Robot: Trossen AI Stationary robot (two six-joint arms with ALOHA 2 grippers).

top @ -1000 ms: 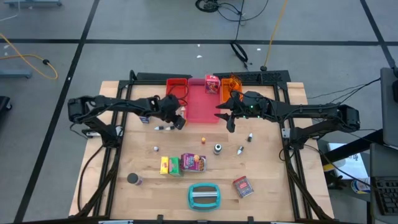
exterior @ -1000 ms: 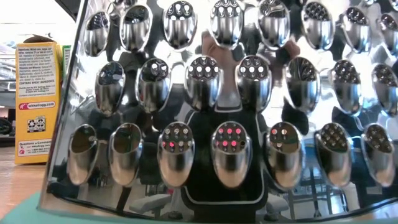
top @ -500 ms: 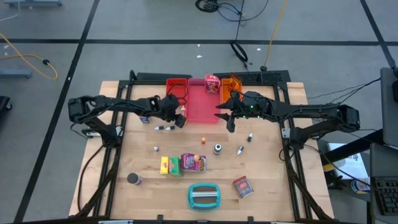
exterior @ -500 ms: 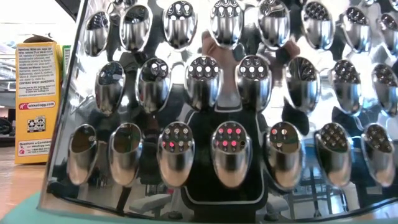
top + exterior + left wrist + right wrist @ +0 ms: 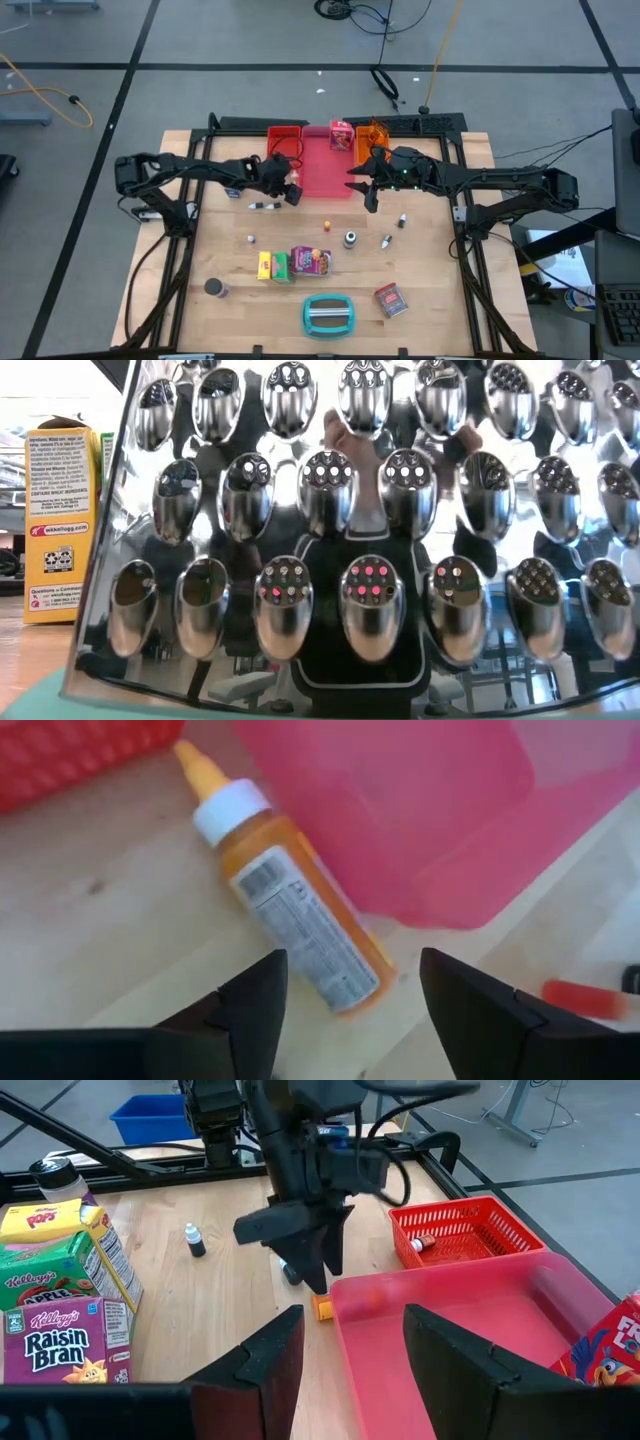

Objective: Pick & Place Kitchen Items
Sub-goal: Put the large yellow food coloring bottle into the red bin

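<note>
Hovering just off the pink tray's (image 5: 322, 168) near-left corner, the left gripper (image 5: 291, 190) is hanging with its fingers spread apart and nothing between them. Right under it a small orange bottle (image 5: 288, 910) with a white cap is lying flat on the wooden table (image 5: 230, 260), its side touching the tray's edge, the red basket (image 5: 284, 139) sitting just beyond. Further right, the right gripper (image 5: 368, 196) is waiting over the tray's other front corner, fingers parted and empty, near the orange tray (image 5: 372, 133). Closer to the table's front edge, the yellow box (image 5: 265, 265), green box (image 5: 282, 267) and purple packet (image 5: 312, 260) are standing in a row, with the teal-and-grey grater (image 5: 329, 314) in front of them.
</note>
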